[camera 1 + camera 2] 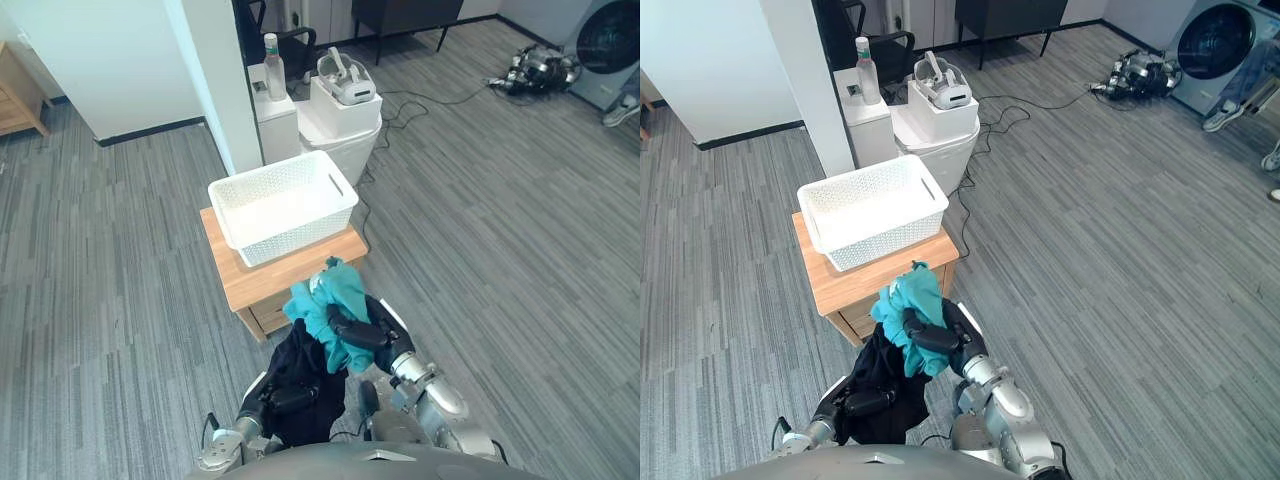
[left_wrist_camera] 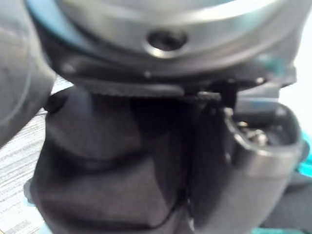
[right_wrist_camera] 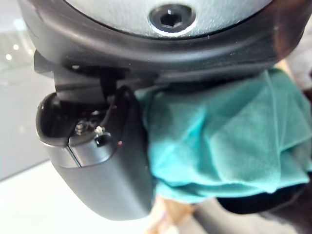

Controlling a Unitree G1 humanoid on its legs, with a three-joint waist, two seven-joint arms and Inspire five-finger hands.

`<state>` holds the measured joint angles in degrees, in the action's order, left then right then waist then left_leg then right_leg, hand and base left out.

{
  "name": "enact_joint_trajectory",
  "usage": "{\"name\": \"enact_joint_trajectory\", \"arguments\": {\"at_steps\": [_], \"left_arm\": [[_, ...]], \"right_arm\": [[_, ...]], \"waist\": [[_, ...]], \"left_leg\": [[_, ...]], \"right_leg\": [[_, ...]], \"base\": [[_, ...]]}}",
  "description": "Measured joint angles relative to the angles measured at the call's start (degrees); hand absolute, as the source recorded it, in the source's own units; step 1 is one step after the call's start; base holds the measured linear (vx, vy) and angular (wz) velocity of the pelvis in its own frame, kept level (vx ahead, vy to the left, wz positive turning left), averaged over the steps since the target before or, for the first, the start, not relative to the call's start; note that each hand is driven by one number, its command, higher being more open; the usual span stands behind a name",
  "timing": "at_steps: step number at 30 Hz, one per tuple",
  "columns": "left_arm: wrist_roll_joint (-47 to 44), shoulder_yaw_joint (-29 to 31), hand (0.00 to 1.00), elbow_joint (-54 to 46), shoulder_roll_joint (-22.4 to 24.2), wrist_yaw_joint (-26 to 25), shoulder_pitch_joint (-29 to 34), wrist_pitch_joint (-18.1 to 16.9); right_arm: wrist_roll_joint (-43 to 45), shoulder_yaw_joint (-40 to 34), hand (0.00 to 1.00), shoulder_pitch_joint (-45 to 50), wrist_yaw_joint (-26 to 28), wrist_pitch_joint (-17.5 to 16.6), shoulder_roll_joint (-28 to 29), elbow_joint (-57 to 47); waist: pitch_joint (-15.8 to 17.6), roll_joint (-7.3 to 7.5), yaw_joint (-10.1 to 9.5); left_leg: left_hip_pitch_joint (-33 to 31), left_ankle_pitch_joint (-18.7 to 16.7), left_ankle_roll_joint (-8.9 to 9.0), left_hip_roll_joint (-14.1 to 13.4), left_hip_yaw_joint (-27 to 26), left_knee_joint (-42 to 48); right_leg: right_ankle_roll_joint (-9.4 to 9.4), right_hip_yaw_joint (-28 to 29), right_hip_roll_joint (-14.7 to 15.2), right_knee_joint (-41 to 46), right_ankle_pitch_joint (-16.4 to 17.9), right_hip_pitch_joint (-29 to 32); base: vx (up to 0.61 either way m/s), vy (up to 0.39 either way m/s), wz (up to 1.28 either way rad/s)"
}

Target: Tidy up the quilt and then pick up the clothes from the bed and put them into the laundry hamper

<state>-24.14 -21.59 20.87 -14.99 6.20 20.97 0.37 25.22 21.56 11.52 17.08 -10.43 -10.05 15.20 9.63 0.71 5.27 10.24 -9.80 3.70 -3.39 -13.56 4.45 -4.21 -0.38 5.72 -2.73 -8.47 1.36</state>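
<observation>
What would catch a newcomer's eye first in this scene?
First, the bunched teal cloth clutched in the right hand, raised just short of the white perforated plastic hamper on the low wooden cabinet. Next, the black garment gripped lower down by the left hand, right beside the teal one.

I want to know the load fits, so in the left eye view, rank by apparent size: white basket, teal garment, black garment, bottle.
1. white basket, clearly largest.
2 and 3. teal garment and black garment look about alike; both are bunched and nearer the camera, so I won't rank them.
4. bottle, smallest.
</observation>
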Motion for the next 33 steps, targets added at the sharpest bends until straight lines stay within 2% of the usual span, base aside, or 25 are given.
{"name": "enact_joint_trajectory", "arguments": {"at_steps": [2, 7, 8, 9, 18, 20, 25, 26, 27, 28, 29, 30, 31, 32, 33], "left_arm": [[0.00, -0.02, 0.00, 0.26, -0.12, -0.02, -0.03, 0.02], [0.25, -0.48, 0.00, 1.70, -0.13, 0.75, -0.01, 1.09], [0.29, -0.61, 0.00, 1.70, -0.11, 1.18, 0.37, 1.14], [0.18, -0.66, 0.00, 1.70, 0.63, 2.07, 0.30, 2.27], [-0.73, 0.04, 0.00, 2.32, 0.77, 2.24, 0.38, 2.19], [-0.84, 1.77, 0.00, 3.15, 1.74, 2.59, 0.35, 2.00], [-2.11, 5.28, 0.00, 5.20, 4.22, 2.88, 0.23, 1.24], [-2.70, 5.91, 0.00, 5.72, 4.44, 3.20, -0.15, 0.95], [-2.75, 6.58, 0.00, 6.44, 5.04, 3.52, -0.39, 0.89], [-2.78, 7.15, 0.00, 7.14, 5.53, 3.90, -0.46, 0.69], [-2.79, 9.11, 0.00, 7.94, 6.03, 4.28, -0.40, -0.17], [-2.81, 10.84, 0.00, 7.38, 5.59, 4.83, -0.65, -0.63], [-2.98, 11.56, 0.00, 6.52, 6.00, 4.93, -0.73, -0.60], [-3.36, 12.21, 0.00, 5.81, 6.80, 5.04, -0.63, -0.61], [-3.38, 12.52, 0.00, 5.46, 7.55, 5.18, -0.62, -0.55]], "right_arm": [[0.00, 0.22, 0.00, 0.72, 0.04, 0.07, 0.45, 0.00], [0.01, 0.19, 0.00, 1.02, 0.05, 0.20, 0.71, 0.04], [0.01, 0.12, 0.00, 1.02, 0.05, 0.46, 0.72, 0.10], [0.27, 0.41, 0.00, 0.01, 0.46, 1.43, 0.92, 0.08], [0.56, -2.19, 0.00, 2.37, 0.49, 1.63, 1.52, 0.87], [0.98, -4.25, 0.00, 3.82, 0.80, 2.36, 2.00, 4.05], [2.58, -8.37, 0.00, 5.98, 1.42, 3.92, 0.80, 11.26], [3.42, -9.43, 0.00, 6.08, 1.53, 3.94, 0.52, 11.79], [4.61, -9.74, 0.00, 6.64, 1.88, 3.90, -0.47, 11.70], [4.80, -9.75, 0.00, 6.61, 2.38, 3.86, -0.89, 11.46], [5.39, -9.39, 0.00, 6.74, 3.19, 3.78, -1.10, 10.97], [6.12, -9.32, 0.00, 7.12, 3.50, 3.69, -0.22, 10.98], [6.98, -9.31, 0.00, 7.56, 3.73, 3.17, -0.56, 10.73], [7.22, -9.35, 0.00, 7.44, 3.95, 2.78, -1.08, 10.73], [7.33, -9.42, 0.00, 7.21, 4.21, 2.20, -1.23, 10.74]], "waist": [[-0.38, 0.52, 0.01], [-1.56, -1.63, -0.10], [-1.90, -2.18, -0.09], [-1.55, -4.65, 1.27], [-1.02, -4.21, 0.96], [-0.65, -3.85, 0.81], [-0.34, -4.07, -0.07], [0.09, -4.32, -0.27], [0.62, -5.41, -0.26], [0.73, -5.64, -0.29], [0.73, -4.84, -0.46], [1.21, -2.75, -0.33], [1.48, -3.31, -0.37], [2.14, -4.07, -0.67], [2.97, -4.00, -0.89]], "left_leg": [[-0.16, 0.06, -0.09, 0.21, 0.47, -0.14], [-1.24, 0.66, -0.08, -0.27, 1.67, -0.65], [-1.34, 0.94, 0.15, -0.52, 1.66, -0.78], [0.26, 3.56, 2.83, -4.41, -3.75, -4.68], [0.26, 3.55, 2.77, -3.82, -2.69, -4.87], [0.21, 3.35, 2.45, -3.66, -1.79, -4.80], [0.52, 2.15, 1.52, -3.49, -1.43, -3.75], [0.39, 0.03, 1.15, -4.05, -1.76, -1.45], [0.17, -2.00, 1.69, -5.65, -2.53, 1.67], [0.14, -2.81, 2.19, -6.17, -2.98, 3.79], [-1.42, -4.90, 2.97, -6.76, -3.83, 11.05], [-6.99, -5.32, 3.06, -7.06, -4.00, 24.80], [-11.38, -3.27, -0.14, -8.64, -2.82, 34.62], [-14.28, 0.56, -3.57, -9.72, -0.94, 41.20], [-15.77, 3.76, -3.72, -9.85, 0.45, 45.04]], "right_leg": [[-0.29, -1.01, 0.31, -0.70, -0.19, -0.52], [-0.47, -2.87, 0.27, -1.69, -0.31, -0.74], [-0.39, -3.23, 0.29, -1.70, -0.26, -0.78], [0.91, -4.13, -2.83, -1.81, 0.31, -0.96], [1.12, -4.91, -2.73, -1.81, 0.66, -1.38], [0.98, -5.50, -2.78, -1.79, 1.17, -1.62], [1.06, -5.65, -2.49, 0.94, 3.20, -1.28], [1.14, -5.50, -2.57, 4.08, 5.50, -0.56], [1.75, -5.39, -2.96, 8.60, 8.17, 0.30], [2.07, -5.65, -3.00, 13.02, 10.20, 1.63], [2.76, -5.80, -2.51, 22.99, 15.98, 4.55], [2.49, -5.72, -0.65, 27.07, 20.08, 5.73], [2.82, -5.49, -0.97, 27.42, 20.95, 5.38], [3.01, -4.65, -1.79, 26.42, 21.00, 3.99], [3.73, -2.96, -2.10, 25.13, 20.70, 2.25]], "base": [[-0.01, 0.027, 0.16], [-0.01, -0.030, 0.21], [-0.01, -0.020, 0.08], [-0.01, -0.020, 0.05], [0.00, 0.000, 0.05], [-0.01, -0.004, 0.12], [0.02, 0.027, 0.03], [0.03, 0.031, -0.07], [0.04, 0.011, -0.15], [0.12, -0.042, -0.21], [0.11, -0.108, -0.11], [0.08, -0.131, -0.09], [0.01, -0.157, -0.14], [0.05, -0.098, -0.36], [0.17, -0.037, -0.67]]}}
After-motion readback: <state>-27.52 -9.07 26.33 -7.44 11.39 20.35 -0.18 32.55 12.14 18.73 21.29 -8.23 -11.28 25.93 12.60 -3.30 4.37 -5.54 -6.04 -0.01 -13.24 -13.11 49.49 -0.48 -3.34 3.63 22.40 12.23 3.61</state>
